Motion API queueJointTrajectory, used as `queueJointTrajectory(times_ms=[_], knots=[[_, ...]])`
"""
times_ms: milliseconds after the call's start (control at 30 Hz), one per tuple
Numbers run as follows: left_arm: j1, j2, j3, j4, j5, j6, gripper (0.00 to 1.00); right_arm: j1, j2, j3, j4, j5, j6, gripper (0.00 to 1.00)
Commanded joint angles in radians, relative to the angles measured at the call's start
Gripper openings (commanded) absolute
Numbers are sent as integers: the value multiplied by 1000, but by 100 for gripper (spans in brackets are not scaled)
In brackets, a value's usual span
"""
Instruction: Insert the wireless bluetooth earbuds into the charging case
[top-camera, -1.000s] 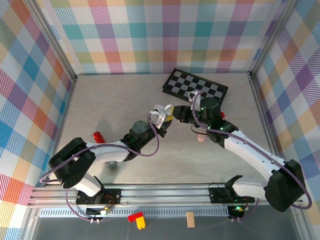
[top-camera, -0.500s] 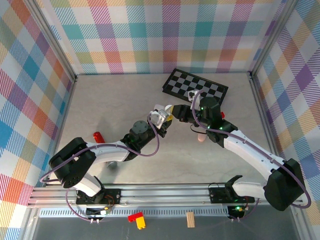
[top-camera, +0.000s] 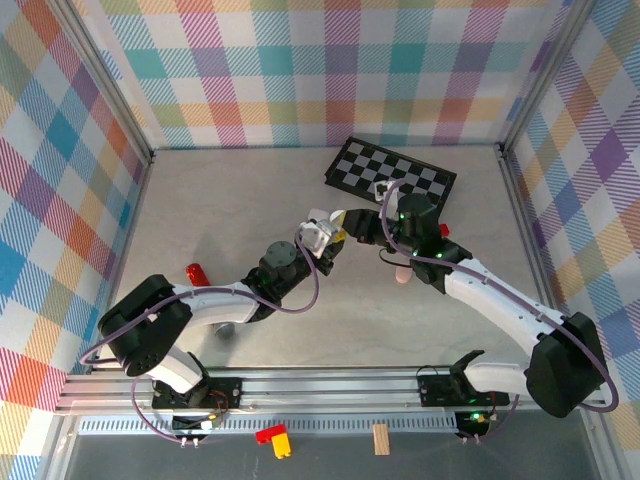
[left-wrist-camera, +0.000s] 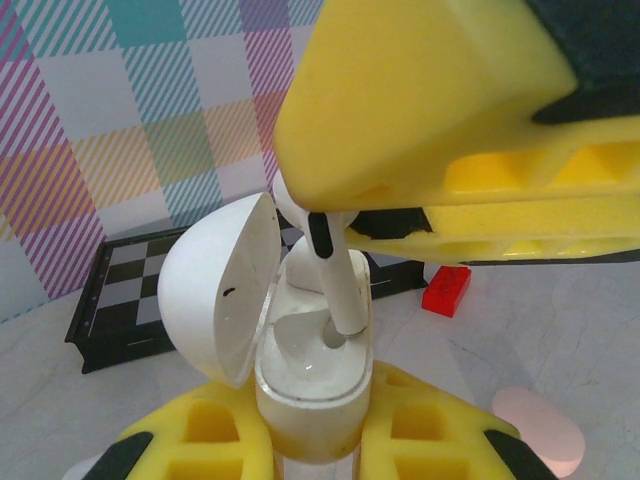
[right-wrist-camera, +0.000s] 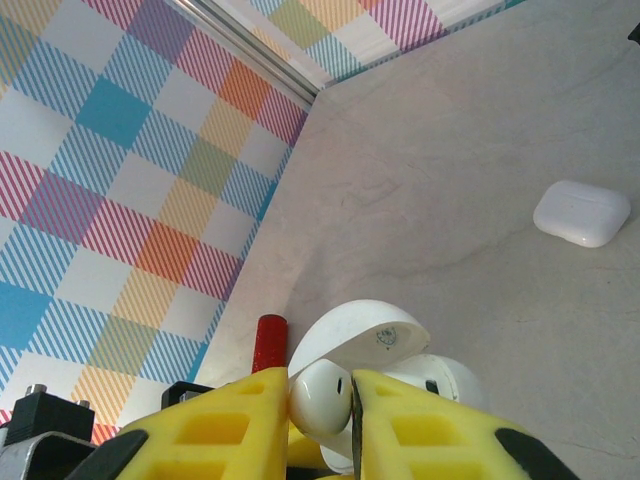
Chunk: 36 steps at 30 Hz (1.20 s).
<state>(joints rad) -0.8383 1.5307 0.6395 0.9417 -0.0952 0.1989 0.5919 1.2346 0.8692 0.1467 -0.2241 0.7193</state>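
Observation:
My left gripper (left-wrist-camera: 310, 432) is shut on a white charging case (left-wrist-camera: 312, 385) and holds it upright above the table, its lid (left-wrist-camera: 218, 290) swung open to the left. My right gripper (right-wrist-camera: 322, 402) is shut on a white earbud (right-wrist-camera: 322, 397), pinching its head between the yellow fingers (right-wrist-camera: 225, 425). In the left wrist view the earbud's stem (left-wrist-camera: 345, 292) points down into the open case, its tip at the mouth of a socket. From above, the two grippers meet at the table's middle, left gripper (top-camera: 322, 236) against right gripper (top-camera: 350, 228).
A folded chessboard (top-camera: 390, 175) lies at the back. A red cylinder (top-camera: 197, 273) lies left of the arms. A pale pink case (top-camera: 402, 275) and a small red block (top-camera: 444, 229) sit under the right arm. A closed white case (right-wrist-camera: 582, 212) rests on the table.
The right gripper has crept slightly toward the case with the earbud. The left arm has held still.

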Motion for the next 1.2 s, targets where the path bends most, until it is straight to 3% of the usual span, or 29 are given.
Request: queueJointTrajectory(times_ms=[0,567,800,933,1167], knots=[[-17,-11,17,38,5,-3,0,-5,-3,-20,27,20,-21,22],[-16,-40,27,0,-13,-30,0,-4,-30,-82,37,32,-23,24],[-17,-27,34,-3,-8,-32,0,-5,-63,-86,25,44,-22,46],[-17,-24,32,-9,-4,-28,0,-5,-87,-82,16,53,-37,52],[-15,-12,24,-2,37,-30,0,-6,-49,-38,-8,1,-48,43]])
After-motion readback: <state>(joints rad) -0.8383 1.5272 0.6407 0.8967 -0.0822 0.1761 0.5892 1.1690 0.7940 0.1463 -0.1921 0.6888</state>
